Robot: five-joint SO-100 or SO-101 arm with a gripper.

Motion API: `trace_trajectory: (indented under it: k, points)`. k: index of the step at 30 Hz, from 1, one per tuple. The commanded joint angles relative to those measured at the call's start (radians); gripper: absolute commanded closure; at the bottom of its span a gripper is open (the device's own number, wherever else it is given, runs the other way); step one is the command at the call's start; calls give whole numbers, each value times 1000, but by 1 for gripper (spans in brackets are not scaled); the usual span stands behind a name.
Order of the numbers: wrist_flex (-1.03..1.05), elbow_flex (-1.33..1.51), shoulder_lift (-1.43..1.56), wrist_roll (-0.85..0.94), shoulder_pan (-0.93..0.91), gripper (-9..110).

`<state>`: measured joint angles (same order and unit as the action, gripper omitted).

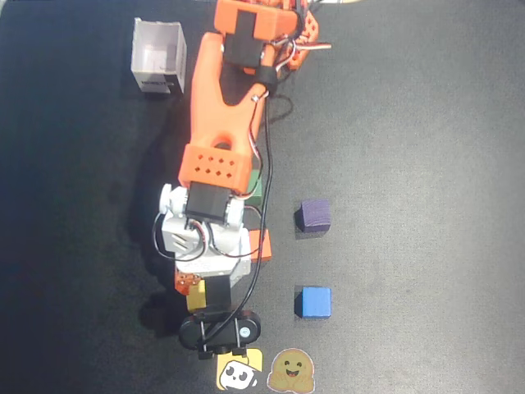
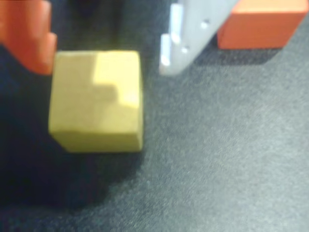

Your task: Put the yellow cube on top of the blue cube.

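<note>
Wrist view shows the jaws open, with the yellow cube [image 2: 96,100] sitting on the bench [image 2: 222,169] between them, apart from the orange one. Overhead, the blue cube [image 1: 314,301] sits well apart, right of the jaws.

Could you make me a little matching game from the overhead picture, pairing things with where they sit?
Things:
1. yellow cube
2. blue cube
3. purple cube
4. clear box

Places in the overhead view:
A. top left, beside the arm's base
B. right of the arm, above the blue one
C. under the arm's tip, mostly hidden
D. lower right of the arm, standing alone

Pairs: 1-C, 2-D, 3-B, 4-A
</note>
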<state>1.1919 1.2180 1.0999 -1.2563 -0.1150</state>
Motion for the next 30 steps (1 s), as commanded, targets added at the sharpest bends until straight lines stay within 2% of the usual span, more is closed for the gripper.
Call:
trace_trajectory:
  k: [1, 7, 21, 30]
  points:
    - [-12, -58, 2, 21, 6, 82]
    - [-15, -71, -25, 26, 6, 77]
    - [-48, -71, -97, 26, -2, 77]
    - [-54, -63, -115, 25, -12, 85]
